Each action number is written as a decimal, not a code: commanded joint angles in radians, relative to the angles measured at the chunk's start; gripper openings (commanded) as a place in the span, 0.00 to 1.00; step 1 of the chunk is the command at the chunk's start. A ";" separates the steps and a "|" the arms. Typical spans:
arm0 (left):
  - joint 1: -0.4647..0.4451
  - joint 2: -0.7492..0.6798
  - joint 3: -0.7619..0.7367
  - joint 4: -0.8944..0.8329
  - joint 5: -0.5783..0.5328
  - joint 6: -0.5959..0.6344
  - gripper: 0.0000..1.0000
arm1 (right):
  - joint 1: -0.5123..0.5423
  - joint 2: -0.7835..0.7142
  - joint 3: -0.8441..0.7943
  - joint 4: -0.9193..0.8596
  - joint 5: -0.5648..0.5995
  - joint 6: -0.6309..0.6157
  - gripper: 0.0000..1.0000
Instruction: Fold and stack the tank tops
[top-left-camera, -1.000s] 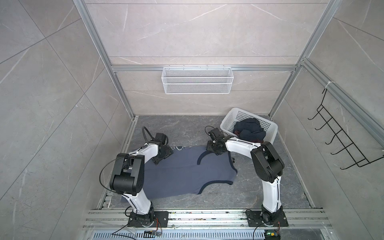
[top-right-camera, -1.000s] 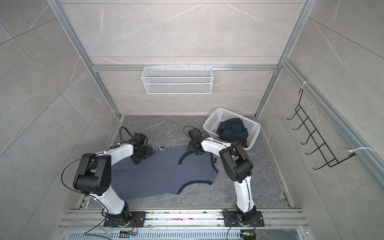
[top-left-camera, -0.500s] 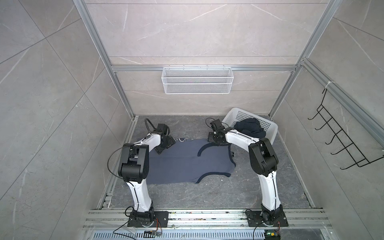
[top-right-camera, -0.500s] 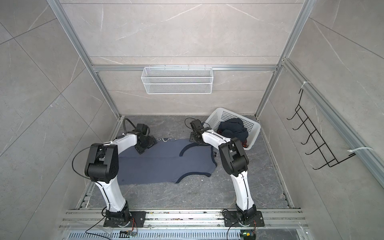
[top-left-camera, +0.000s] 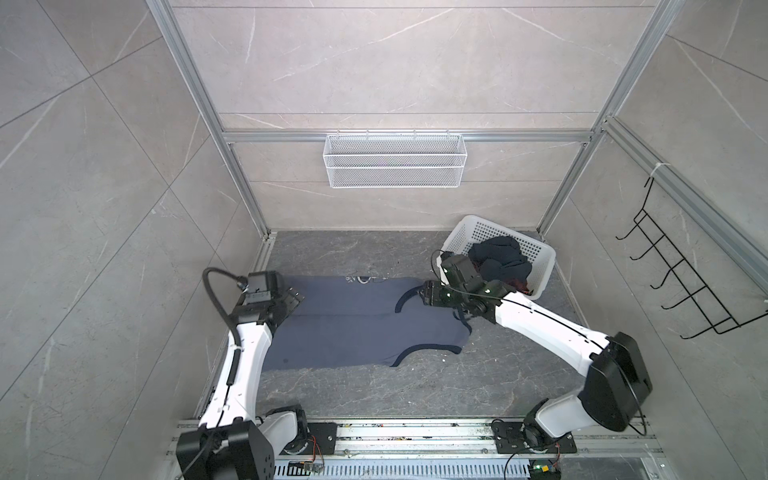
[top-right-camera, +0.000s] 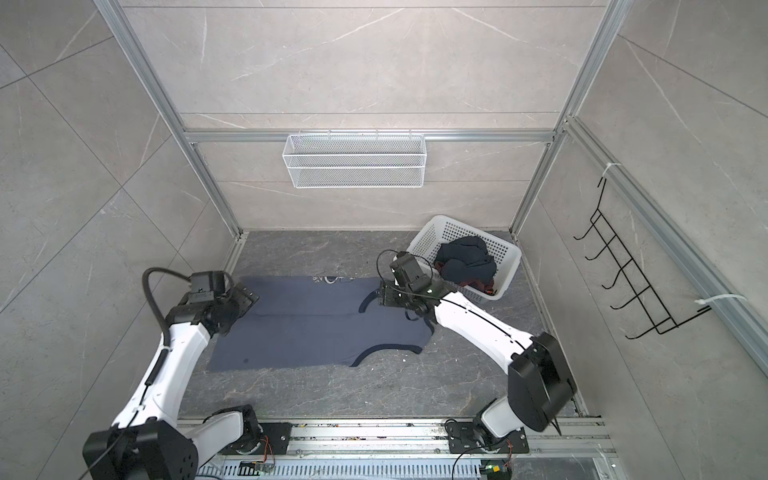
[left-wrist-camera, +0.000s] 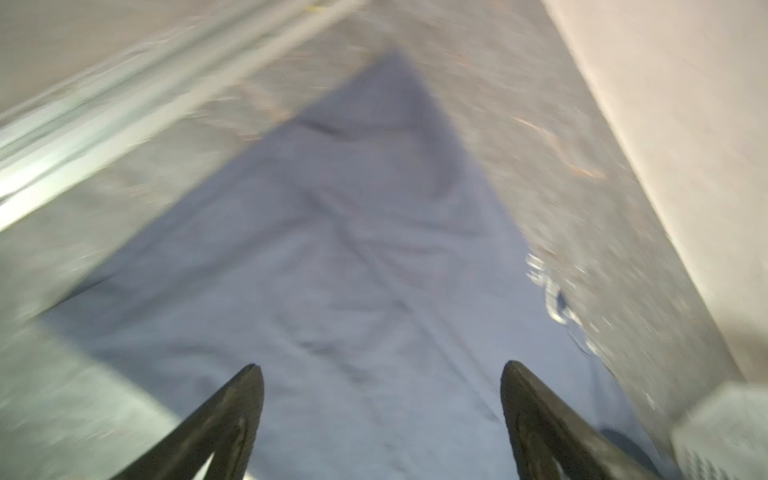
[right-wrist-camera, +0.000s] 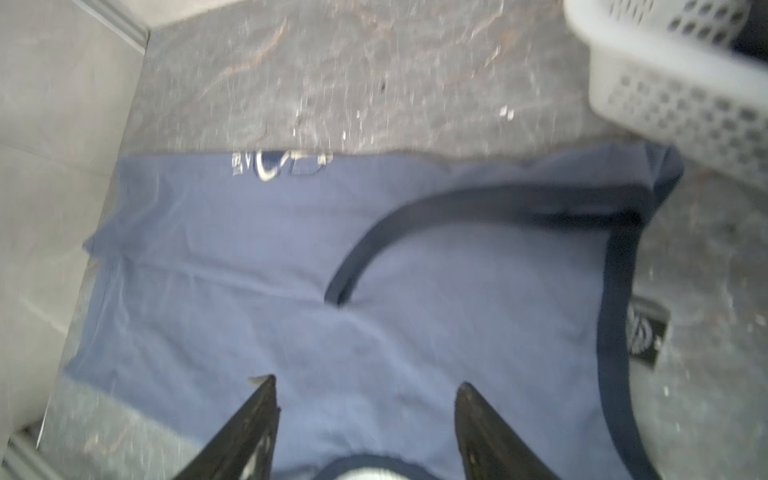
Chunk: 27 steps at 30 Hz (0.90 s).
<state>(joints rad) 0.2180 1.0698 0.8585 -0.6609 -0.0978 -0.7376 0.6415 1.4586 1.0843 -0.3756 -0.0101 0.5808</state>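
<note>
Creased slate-blue tank top lies spread; left end effector, right end effector gape empty.

Enclosure walls: large pale grey tiles with faint white veining. Aluminium frame posts stand at the rear corners, joined by a horizontal rail carrying a white wire-mesh shelf. Black wire hook rack hangs on the right-hand wall. Surface: dark grey, marbled, lightly speckled. Lighting is even.
</note>
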 joint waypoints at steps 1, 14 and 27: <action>0.124 -0.023 -0.089 -0.091 -0.019 -0.030 0.91 | 0.029 -0.068 -0.121 0.042 -0.056 0.062 0.68; 0.371 0.095 -0.271 0.116 -0.052 -0.134 0.82 | 0.114 -0.078 -0.220 0.049 -0.096 0.086 0.66; 0.428 0.234 -0.253 0.223 0.014 -0.138 0.59 | 0.334 -0.003 -0.245 0.130 -0.013 0.208 0.65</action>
<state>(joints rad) 0.6395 1.2732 0.5858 -0.4759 -0.0971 -0.8608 0.9363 1.4197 0.8440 -0.2733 -0.0570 0.7494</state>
